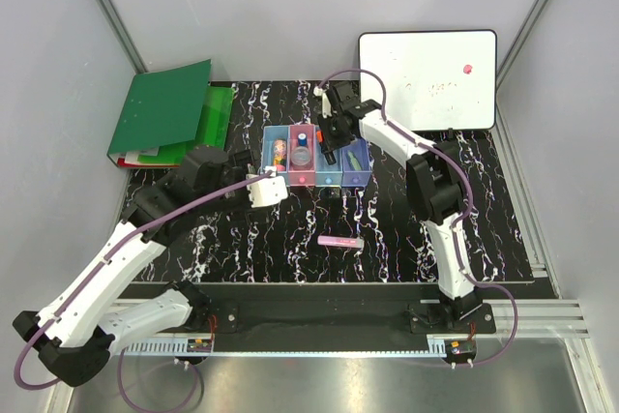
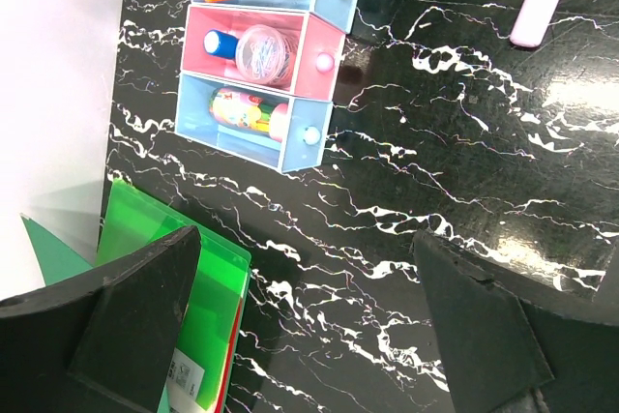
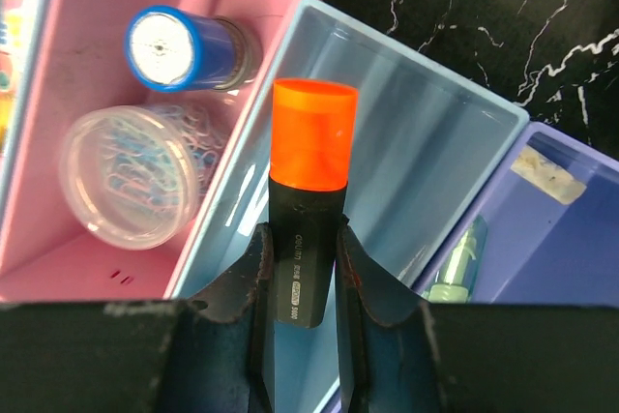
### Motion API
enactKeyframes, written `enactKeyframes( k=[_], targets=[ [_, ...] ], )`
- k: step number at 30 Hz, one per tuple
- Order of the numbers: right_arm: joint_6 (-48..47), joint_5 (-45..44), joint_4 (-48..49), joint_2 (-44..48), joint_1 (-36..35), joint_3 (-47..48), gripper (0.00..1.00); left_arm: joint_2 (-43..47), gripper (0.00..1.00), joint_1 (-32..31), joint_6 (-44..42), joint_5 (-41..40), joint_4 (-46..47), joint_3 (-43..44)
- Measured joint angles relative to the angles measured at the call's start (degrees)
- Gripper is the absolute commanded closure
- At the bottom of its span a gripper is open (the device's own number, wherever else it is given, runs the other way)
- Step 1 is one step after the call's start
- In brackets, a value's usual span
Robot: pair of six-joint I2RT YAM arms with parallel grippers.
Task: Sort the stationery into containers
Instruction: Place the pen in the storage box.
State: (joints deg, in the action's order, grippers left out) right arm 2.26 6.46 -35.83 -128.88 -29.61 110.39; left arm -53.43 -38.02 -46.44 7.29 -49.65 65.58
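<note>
Step in hand: dropping the orange-capped stick (image 3: 309, 191) into a bin. The right gripper (image 3: 302, 258) is clamped on its black barrel, cap pointing toward the far edge, right above the middle light-blue bin (image 3: 426, 142), which looks bare inside. Bin row sits mid-desk toward the far edge.

The left gripper (image 2: 305, 326) has its fingers wide apart with nothing between them. It hovers just on the near-left side of the row.

Next move, my guess: lower a little and let go so the stick lands inside the light-blue bin, not on the rim shared with the pink bin (image 3: 87, 7). After that, the pink marker (image 1: 340, 240) is the one item not yet binned, lying flat on the desk toward the near edge, about centre.

View differences:
- Right wrist shows the grip itself, plus a green pen (image 3: 459, 263) in the violet-blue bin (image 3: 561, 258), and a blue-capped tube (image 3: 179, 45) and clear round tub (image 3: 131, 176) in the pink bin.
- Left wrist shows colourful items (image 2: 247, 111) in the leftmost light-blue bin (image 2: 203, 118).
- The top view shows both arms, the green binders (image 1: 164, 108) at the far-left corner and the whiteboard (image 1: 426, 79) at the far-right corner.
</note>
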Motion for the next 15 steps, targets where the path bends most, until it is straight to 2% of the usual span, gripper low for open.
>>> enactKeyframes(
  k=[8,15],
  targets=[
    [0.04,-0.28,0.7,-1.6,-0.02,0.0,0.98,0.0,0.01,0.0,-0.02,0.02,-0.09,0.04],
    [0.02,-0.42,0.94,-1.6,0.0,0.0,0.79,0.0,0.01,0.0,-0.02,0.15,-0.09,0.04]
  ],
)
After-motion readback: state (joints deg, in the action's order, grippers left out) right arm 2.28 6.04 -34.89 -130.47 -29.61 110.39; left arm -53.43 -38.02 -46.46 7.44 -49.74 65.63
